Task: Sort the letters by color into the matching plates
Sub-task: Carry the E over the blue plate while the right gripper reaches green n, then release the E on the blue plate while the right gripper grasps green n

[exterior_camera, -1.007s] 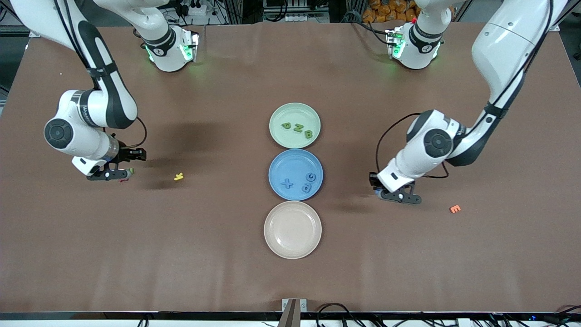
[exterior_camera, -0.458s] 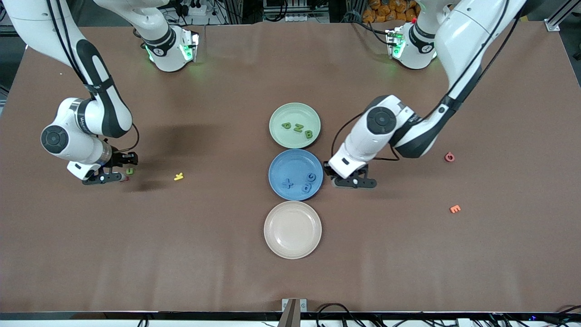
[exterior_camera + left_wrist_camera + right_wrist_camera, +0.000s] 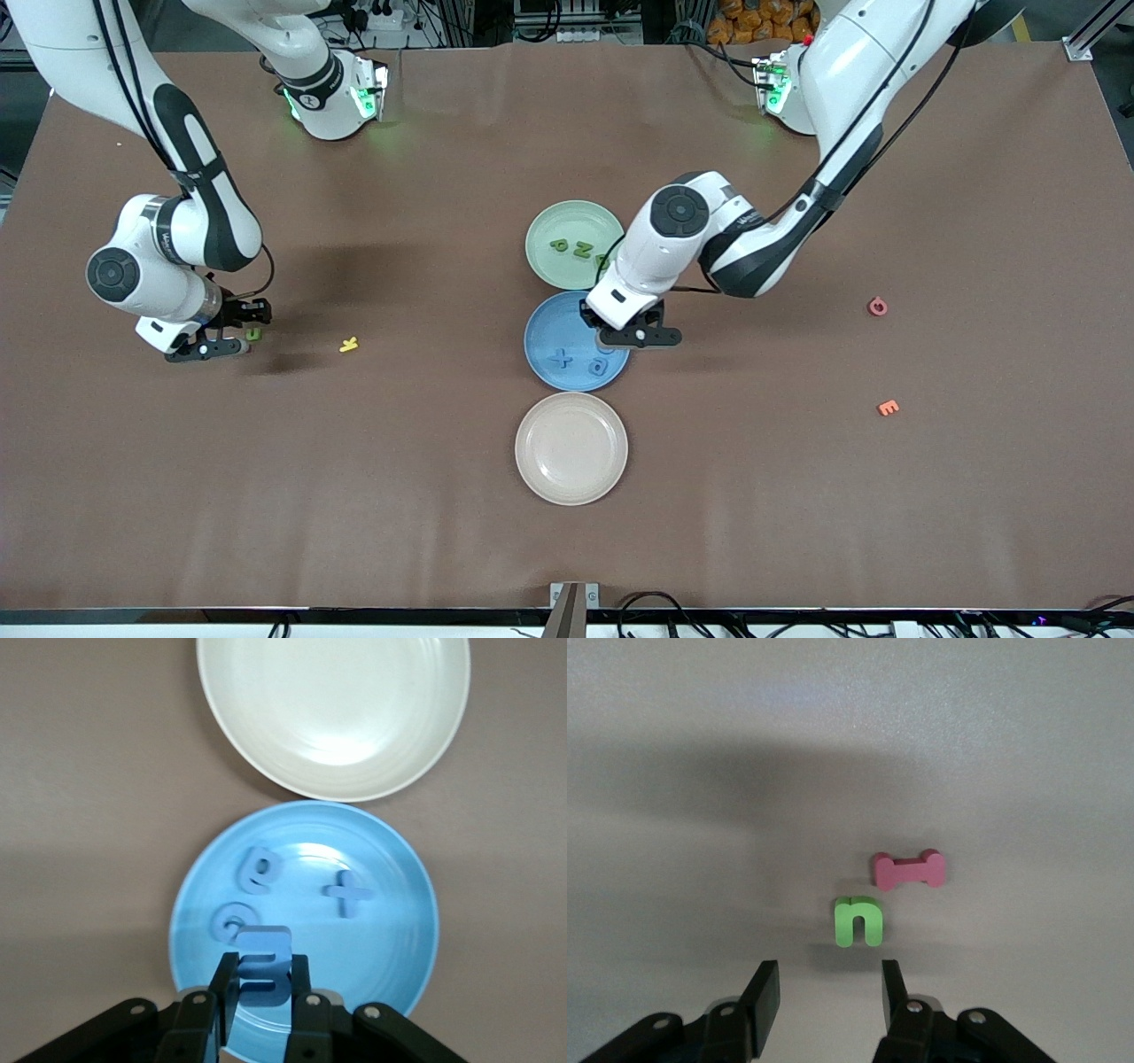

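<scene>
My left gripper (image 3: 633, 338) hangs over the blue plate (image 3: 549, 323), at its edge toward the left arm's end. It is shut on a blue letter E (image 3: 264, 948), held above the plate's floor (image 3: 381, 939). In that plate lie the blue 6 (image 3: 257, 870), G (image 3: 230, 921) and X (image 3: 348, 895). The green plate (image 3: 554, 266) holds a green P (image 3: 559, 244) and Z (image 3: 582, 251); my left arm partly covers its third letter. My right gripper (image 3: 824, 992) stands open low over the table, just short of a green U (image 3: 857, 921), which also shows beside it (image 3: 253, 334).
A pink-red piece (image 3: 910, 869) lies right next to the green U. A yellow piece (image 3: 349, 345) sits between the right gripper and the plates. A cream plate (image 3: 571, 447) lies nearest the front camera. A red piece (image 3: 877, 307) and an orange E (image 3: 888, 408) lie toward the left arm's end.
My left arm has swung from the left arm's end of the table to over the blue plate, carrying the blue E. The right gripper has barely shifted beside the green U.
</scene>
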`<state>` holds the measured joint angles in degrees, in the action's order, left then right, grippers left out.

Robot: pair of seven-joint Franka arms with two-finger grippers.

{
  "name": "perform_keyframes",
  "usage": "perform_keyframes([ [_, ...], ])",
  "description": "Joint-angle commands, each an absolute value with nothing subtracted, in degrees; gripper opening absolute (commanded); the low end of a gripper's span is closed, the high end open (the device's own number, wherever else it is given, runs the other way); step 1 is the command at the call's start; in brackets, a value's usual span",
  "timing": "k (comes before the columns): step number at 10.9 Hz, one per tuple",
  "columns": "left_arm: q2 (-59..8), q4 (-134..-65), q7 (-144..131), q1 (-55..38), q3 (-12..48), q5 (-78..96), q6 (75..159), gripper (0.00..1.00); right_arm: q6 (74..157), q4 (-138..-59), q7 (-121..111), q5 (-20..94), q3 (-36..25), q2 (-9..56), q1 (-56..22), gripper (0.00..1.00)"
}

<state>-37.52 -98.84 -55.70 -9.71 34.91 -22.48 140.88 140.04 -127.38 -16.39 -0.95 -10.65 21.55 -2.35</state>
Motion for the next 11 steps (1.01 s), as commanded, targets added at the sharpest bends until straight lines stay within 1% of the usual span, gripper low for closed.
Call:
perform_keyframes([
  [1, -37.8, -96.2, -57.8, -15.8, 29.5, -24.8, 138.6, 1.0, 142.5, -126.7, -19.2, -1.5, -11.3, 23.0, -1.8, 0.55],
  [4, -36.9, -96.2, -55.3, -14.9, 28.4, -25.1, 136.1, 1.0, 142.8, -126.3, -19.6, -1.4, -11.4, 23.8, -1.8, 0.55],
  [5, -36.2, -96.0, -52.7, -14.5, 26.9, -25.2, 134.1, 1.0, 142.9, -126.0, -19.6, -1.2, -11.4, 24.0, -1.8, 0.55],
  [7, -35.1, -94.0, -48.5, -13.3, 25.7, -25.1, 130.6, 1.0, 142.9, -125.9, -19.6, -1.1, -11.4, 24.3, -1.8, 0.55],
  [9, -35.0, -91.3, -47.3, -11.7, 25.7, -25.1, 127.4, 1.0, 142.9, -125.6, -19.6, -1.1, -11.4, 24.6, -1.8, 0.55],
  [11, -33.1, -91.2, -40.2, -7.4, 25.8, -24.4, 124.4, 1.0, 143.4, -125.1, -19.6, -0.9, -11.4, 25.5, -1.8, 0.54],
])
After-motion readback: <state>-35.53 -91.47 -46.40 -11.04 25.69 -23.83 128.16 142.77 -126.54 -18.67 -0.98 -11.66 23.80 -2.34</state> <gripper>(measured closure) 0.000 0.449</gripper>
